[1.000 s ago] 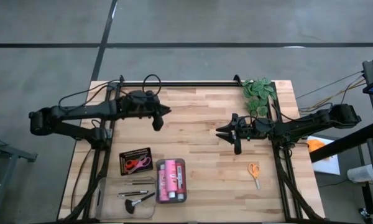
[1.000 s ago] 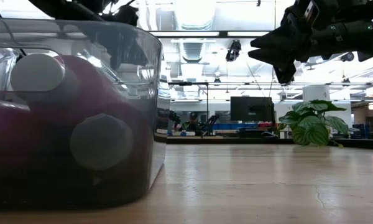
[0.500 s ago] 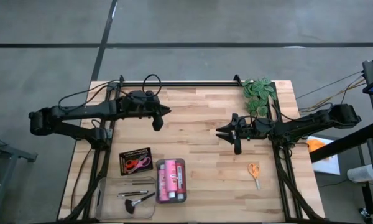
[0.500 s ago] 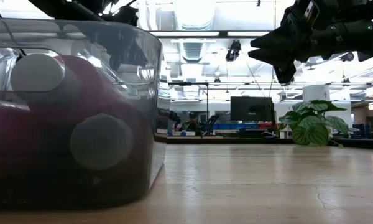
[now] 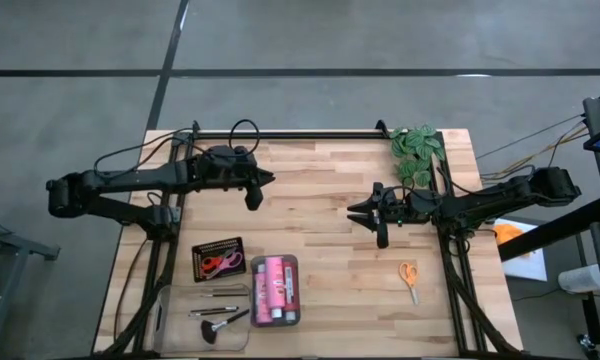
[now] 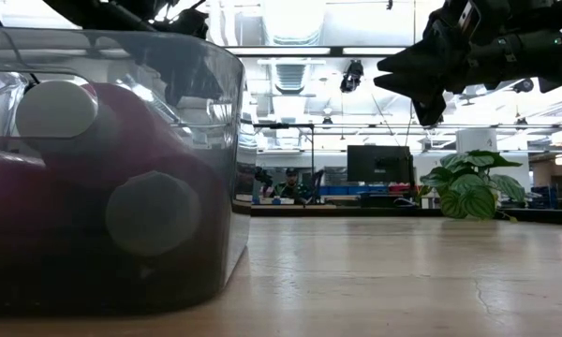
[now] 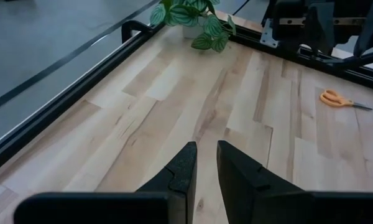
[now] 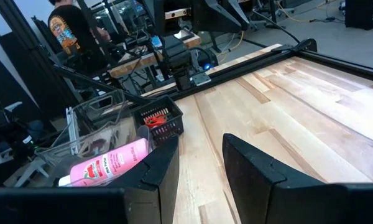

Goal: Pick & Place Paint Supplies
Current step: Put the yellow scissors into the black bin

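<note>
Both grippers hang above the table and hold nothing. My left gripper (image 5: 268, 180) is over the far left part, its fingers (image 7: 185, 167) only a narrow gap apart. My right gripper (image 5: 355, 212) is right of centre and open, and also shows in the low view (image 6: 382, 73). Pink paint bottles (image 5: 275, 290) lie on their sides in a clear tray (image 6: 227, 140) at the near edge. Thin brushes and a fluffy brush (image 5: 218, 318) lie in another clear tray to its left. Pink-handled scissors (image 5: 218, 263) rest in a black tray. Orange-handled scissors (image 5: 409, 275) lie flat on the wood at the near right.
A green leafy plant (image 5: 416, 152) stands at the far right corner. A black rail (image 5: 300, 133) runs along the far edge. Bare wood lies between the two grippers. Beyond the table, a person (image 8: 71, 28) shows in the right wrist view.
</note>
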You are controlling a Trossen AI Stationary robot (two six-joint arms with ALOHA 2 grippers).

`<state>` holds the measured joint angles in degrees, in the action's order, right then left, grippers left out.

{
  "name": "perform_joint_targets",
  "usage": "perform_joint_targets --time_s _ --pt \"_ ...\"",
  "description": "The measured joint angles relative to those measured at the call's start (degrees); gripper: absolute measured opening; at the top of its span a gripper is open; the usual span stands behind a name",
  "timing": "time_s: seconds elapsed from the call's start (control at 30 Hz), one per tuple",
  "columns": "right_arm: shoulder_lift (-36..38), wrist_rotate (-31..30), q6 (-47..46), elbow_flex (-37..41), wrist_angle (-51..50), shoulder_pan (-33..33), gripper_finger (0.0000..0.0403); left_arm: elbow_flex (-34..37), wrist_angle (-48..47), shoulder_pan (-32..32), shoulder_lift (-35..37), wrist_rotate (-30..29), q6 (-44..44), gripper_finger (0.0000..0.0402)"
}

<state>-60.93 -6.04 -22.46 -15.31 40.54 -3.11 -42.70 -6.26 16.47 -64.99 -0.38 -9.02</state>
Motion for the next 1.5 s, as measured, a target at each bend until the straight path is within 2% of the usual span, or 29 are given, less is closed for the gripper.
perform_joint_targets --time_s 0.13,0.3,0.47,0.57,0.7,0.8,0.87,0.97,1.07,1.23,1.37,1.5 --pt "0.0 0.14 -2.66 0.0 0.68 -0.02 0.0121 0.0 0.01 -0.02 0.0 0.0 -0.16 0.0066" --pt "0.0 2.37 -24.54 0.0 2.22 0.12 0.0121 0.0 0.0 -0.02 0.0 0.0 -0.17 0.0066" --pt "0.02 9.23 -39.85 -1.92 -3.18 -1.52 0.0121 0.0 0.0 -0.02 0.0 0.0 -0.17 0.0066" --pt "0.02 8.87 -43.0 -6.44 -13.94 -4.96 0.0121 -0.02 -0.02 -0.02 0.0 0.0 -0.17 0.0066" --pt "0.17 2.38 -46.7 -16.64 -43.05 -10.48 0.0121 -0.02 -0.02 -0.02 0.0 -0.01 -0.15 0.0066" --pt "-0.88 -3.43 -55.3 -25.7 -64.57 -14.11 0.0121 -0.02 -0.02 -0.02 0.0 0.0 -0.15 0.0066" --pt "-2.68 -4.84 -62.82 -30.84 -76.7 -16.54 0.0121 -0.02 -0.04 -0.02 0.0 0.0 -0.13 0.0066" --pt "-6.34 -5.38 -71.74 -37.1 -89.15 -20.29 0.0121 -0.02 -0.04 -0.02 0.0 -0.01 -0.13 0.0066" --pt "-10.61 -5.61 -79.16 -41.27 -97.39 -24.23 0.0121 -0.02 -0.17 -0.02 0.0 -0.02 -0.1 0.0066" --pt "-17.55 -5.14 -92.2 -44.86 -104.39 -30.75 0.0121 -0.02 -0.22 -0.02 0.02 -0.02 0.02 0.0066" --pt "-22.04 -1.65 -100.74 -44.55 -104.3 -34.77 0.0121 -0.02 -0.5 -0.02 0.01 -0.02 0.02 0.0066" --pt "-24.58 -0.87 -106.25 -42.31 -101.32 -37.24 0.0121 -0.02 -0.52 -0.02 0.02 -0.02 0.02 0.0066"
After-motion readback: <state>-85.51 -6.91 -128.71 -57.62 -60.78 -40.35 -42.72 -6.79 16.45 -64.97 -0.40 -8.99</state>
